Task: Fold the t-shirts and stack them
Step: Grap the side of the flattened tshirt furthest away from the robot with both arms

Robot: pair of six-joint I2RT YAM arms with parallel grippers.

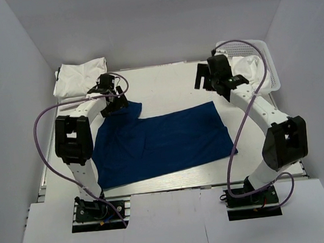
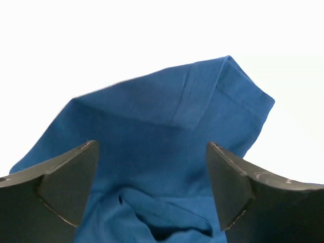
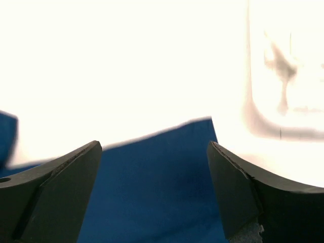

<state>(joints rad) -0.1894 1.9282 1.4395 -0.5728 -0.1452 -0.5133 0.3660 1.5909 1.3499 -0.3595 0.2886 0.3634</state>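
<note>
Presently, the blue t-shirt (image 1: 158,142) lay spread over the middle of the table (image 1: 164,84), mostly flat, with wrinkles toward its 9 o'clock side. One sleeve projected toward 11 o'clock, and its tip lay under the left end effector (image 1: 114,102).

In the left wrist view, the left end effector (image 2: 152,187) stood with its fingers (image 2: 61,177) well apart and nothing clamped. The sleeve of the blue t-shirt (image 2: 167,126) filled the space below and beyond them, with a rumpled fold at 6 o'clock. It could not be determined whether the fingers touched the cloth.

The right end effector (image 1: 204,78) hung above the table at about 1 o'clock from the shirt, off the garment's far right corner. In the right wrist view, the right end effector (image 3: 154,192) was likewise apart and held nothing. The blue t-shirt's (image 3: 152,177) far edge and corner showed below it.

A folded white t-shirt (image 1: 80,76) sat at the table's 10 o'clock corner, apart from the blue one. At 2 o'clock stood a white mesh basket (image 1: 264,51) with another white t-shirt (image 1: 247,66) heaped inside. The right wrist view of the basket (image 3: 283,76) was overexposed, and its detail was unreadable.
</note>
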